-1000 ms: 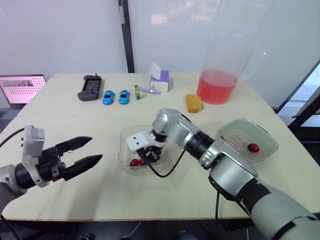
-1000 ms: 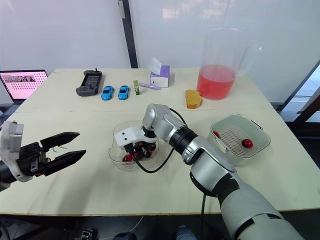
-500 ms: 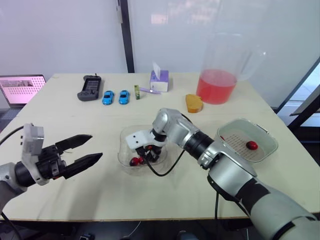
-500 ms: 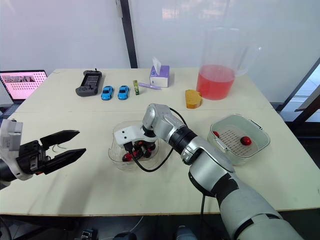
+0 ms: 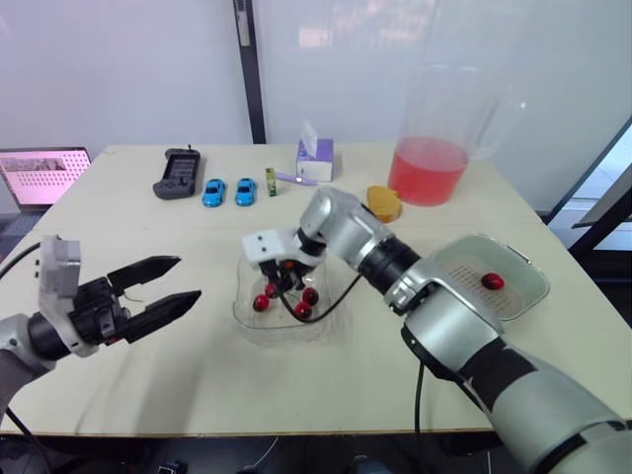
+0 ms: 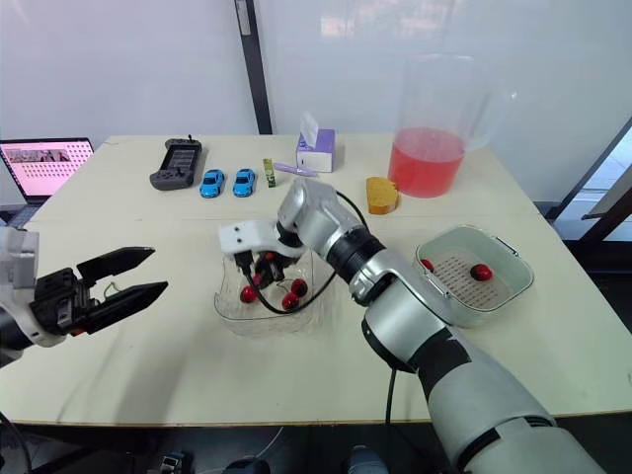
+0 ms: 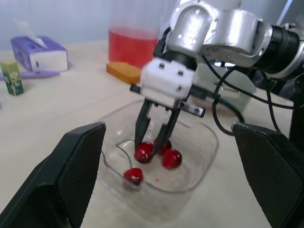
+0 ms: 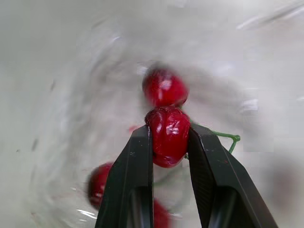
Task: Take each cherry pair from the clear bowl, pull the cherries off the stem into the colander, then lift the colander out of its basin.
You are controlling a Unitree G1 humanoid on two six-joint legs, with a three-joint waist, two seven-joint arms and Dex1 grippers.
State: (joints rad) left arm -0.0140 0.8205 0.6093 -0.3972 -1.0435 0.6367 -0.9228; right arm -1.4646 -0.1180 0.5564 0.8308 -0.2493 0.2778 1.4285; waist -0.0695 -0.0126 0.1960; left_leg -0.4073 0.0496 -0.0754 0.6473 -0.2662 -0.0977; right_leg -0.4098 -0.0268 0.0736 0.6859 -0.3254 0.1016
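Note:
The clear bowl (image 5: 245, 314) sits mid-table with several red cherries (image 5: 306, 302) on green stems in it. My right gripper (image 5: 280, 284) hangs just above the bowl's floor, shut on one cherry (image 8: 168, 135), whose stem trails off to the side; a second cherry (image 8: 164, 88) lies just beyond it. The white colander (image 5: 513, 294) rests in its basin at the right with a cherry (image 5: 491, 281) in it. My left gripper (image 5: 188, 278) hovers open to the left of the bowl, with nothing between its fingers.
A pitcher of red liquid (image 5: 430, 168) stands at the back right, with an orange sponge (image 5: 383, 204) in front of it. A tissue box (image 5: 314, 158), two blue toy cars (image 5: 229, 193), a black controller (image 5: 178, 174) and a laptop (image 5: 39, 176) line the back and left.
My right gripper has risen from deep in the bowl with a cherry in its grip, and the other cherries have spread out. The left gripper has barely moved.

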